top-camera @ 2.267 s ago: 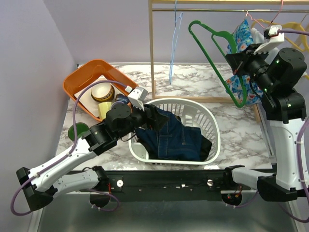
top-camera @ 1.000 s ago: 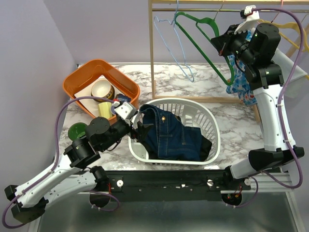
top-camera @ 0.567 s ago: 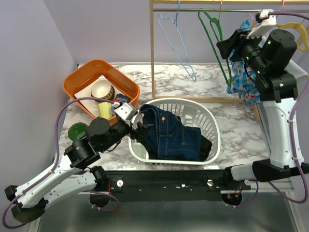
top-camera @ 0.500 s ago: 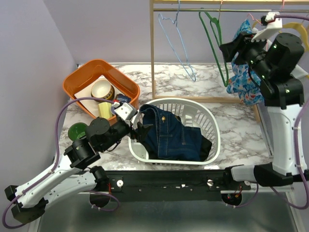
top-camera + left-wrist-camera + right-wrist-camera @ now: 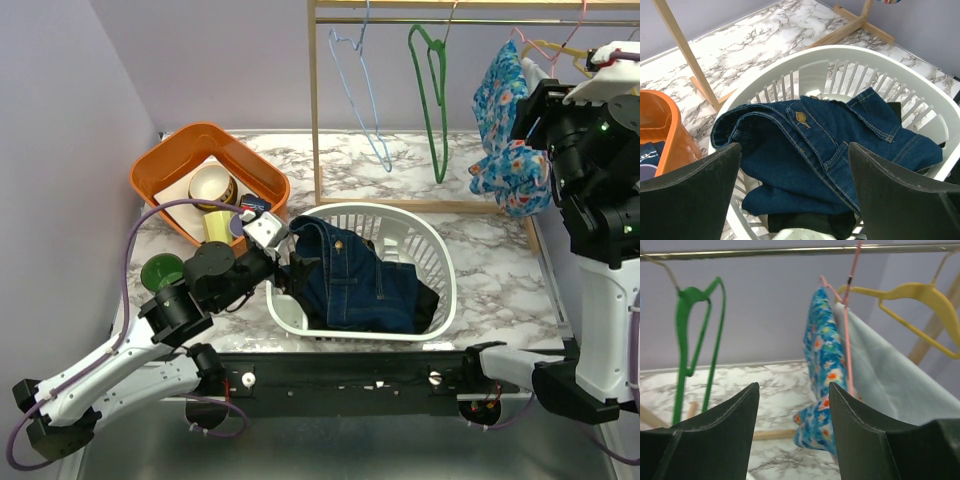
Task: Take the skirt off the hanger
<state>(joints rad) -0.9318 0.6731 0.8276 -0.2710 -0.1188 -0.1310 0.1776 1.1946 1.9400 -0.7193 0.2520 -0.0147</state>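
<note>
**Item:** blue denim skirt (image 5: pixel 352 288), crumpled, button uppermost. It lies inside the white slotted plastic laundry basket (image 5: pixel 441 262) at table centre, with a dark garment under it. No hanger is on it, so removal is judged complete.

**Green plastic hanger** (image 5: pixel 432 92): bare, hooked on the metal rail (image 5: pixel 400 20) at 12 o'clock, well apart from the skirt.

**Left gripper** (image 5: pixel 288 266): at the basket's 9 o'clock rim. Jaws at their widest and empty, framing the skirt from above without touching it.

**Right gripper** (image 5: pixel 528 112): at 2 o'clock, raised beside the rail. Jaws parted with nothing between them. It faces the blue floral garment (image 5: pixel 505 120) on a pink wire hanger (image 5: pixel 846 330), with the green hanger at its 9 o'clock.

**Handling note:** the step left appears to be clearing away.
- Right arm: best drawn straight back toward 6 o'clock, jaws parted, so no finger catches the pink hook or the floral cloth.
- Left arm: best lifted before swinging toward 9 o'clock, lest a finger snag the denim or tip the basket. The orange plastic tub (image 5: pixel 148 168) sits close by at 10 o'clock.
</note>
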